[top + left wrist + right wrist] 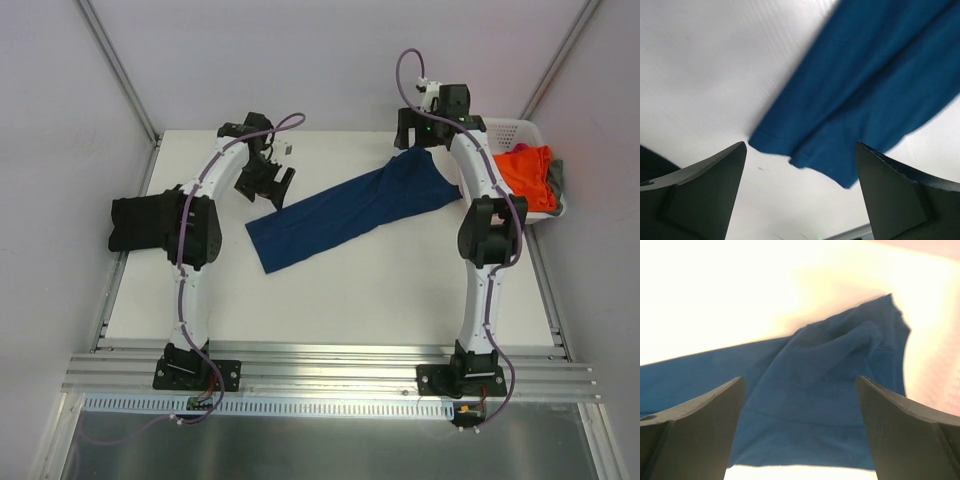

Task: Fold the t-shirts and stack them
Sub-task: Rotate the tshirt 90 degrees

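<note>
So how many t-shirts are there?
4: navy t-shirt across the table, black t-shirt at its left edge, orange t-shirt and grey t-shirt in the white basket; others may be hidden.

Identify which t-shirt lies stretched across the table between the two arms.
The navy blue t-shirt; the orange t-shirt sits bunched in the white basket, far right.
</note>
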Tool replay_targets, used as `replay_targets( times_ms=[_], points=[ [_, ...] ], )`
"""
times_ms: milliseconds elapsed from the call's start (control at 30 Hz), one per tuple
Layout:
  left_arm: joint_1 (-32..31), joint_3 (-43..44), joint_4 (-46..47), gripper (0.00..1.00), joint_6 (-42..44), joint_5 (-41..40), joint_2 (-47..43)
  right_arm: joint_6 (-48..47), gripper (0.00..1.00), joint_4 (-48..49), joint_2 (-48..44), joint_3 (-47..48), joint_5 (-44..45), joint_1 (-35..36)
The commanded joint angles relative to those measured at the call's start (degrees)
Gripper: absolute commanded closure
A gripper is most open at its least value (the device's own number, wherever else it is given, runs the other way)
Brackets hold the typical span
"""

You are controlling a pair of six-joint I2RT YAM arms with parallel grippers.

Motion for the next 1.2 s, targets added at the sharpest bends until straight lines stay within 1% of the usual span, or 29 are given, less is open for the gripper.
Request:
replay_targets(
  times_ms=[0, 67, 200, 367, 467, 500, 567, 600, 667, 800, 833, 900, 933, 967, 1067, 1167],
  points=[
    [1.9, 3.9, -1.7, 0.12, 2.3, -1.8, 6.1, 2.2, 0.03, -2.7, -6.6, -0.7, -2.0, -1.5],
    [2.6, 5.0, -1.7, 0.17, 2.7, -1.1, 8.3, 2.8, 0.03, -4.7, -6.7, -0.9, -1.9, -2.0],
    [4.3, 5.4, -1.8, 0.20, 3.3, 0.1, 9.9, 4.7, 0.03, -6.3, -6.8, -1.1, -2.8, -3.1],
    [4.8, 5.6, -1.8, 0.22, 4.6, 0.3, 10.7, 5.0, 0.03, -7.1, -7.4, -2.7, -1.6, -3.9],
    [4.9, 4.6, -2.0, 0.26, 4.8, 1.1, 10.7, 7.1, 0.03, -7.8, -7.1, -5.2, -0.4, -4.7],
    [4.9, 4.2, -2.2, 0.29, 4.9, 1.5, 10.5, 8.9, 0.03, -8.5, -6.2, -5.6, -1.2, -5.0],
    [4.9, 2.4, -2.4, 0.30, 5.1, 2.3, 10.0, 11.5, 0.03, -9.2, -5.2, -6.3, -2.5, -5.5],
    [5.0, 1.8, -2.6, 0.34, 5.1, 2.6, 9.6, 14.2, 0.03, -9.4, -3.9, -6.6, -4.1, -5.6],
    [5.1, -0.4, -2.9, 0.35, 4.9, 3.3, 9.2, 15.9, 0.03, -9.1, -2.8, -7.6, -7.3, -5.7],
    [5.2, -2.7, -3.4, 0.40, 4.9, 5.1, 8.5, 18.9, 0.03, -8.4, 0.4, -7.9, -9.0, -5.6],
    [5.3, -3.2, -3.7, 0.48, 4.9, 5.3, 8.6, 19.3, 0.03, -8.4, 1.2, -7.9, -8.9, -5.6],
    [5.4, -3.6, -4.1, 0.59, 5.0, 6.0, 8.5, 19.3, 0.03, -8.1, 1.9, -7.8, -9.1, -5.6],
    [5.4, -3.8, -4.3, 0.68, 5.1, 6.4, 8.5, 19.3, 0.03, -7.9, 2.8, -7.5, -9.2, -5.6],
    [5.5, -4.0, -4.8, 0.80, 4.7, 6.7, 8.4, 19.2, 0.03, -7.8, 3.3, -7.1, -9.4, -5.6],
    [5.6, -5.6, -5.2, 1.00, 4.6, 7.8, 7.6, 21.5, 0.03, -7.6, 5.0, -6.8, -10.3, -5.5],
    [5.6, -7.8, -5.7, 1.00, 5.2, 9.3, 5.9, 23.1, 0.03, -7.1, 6.5, -7.0, -11.5, -5.5]
  ],
)
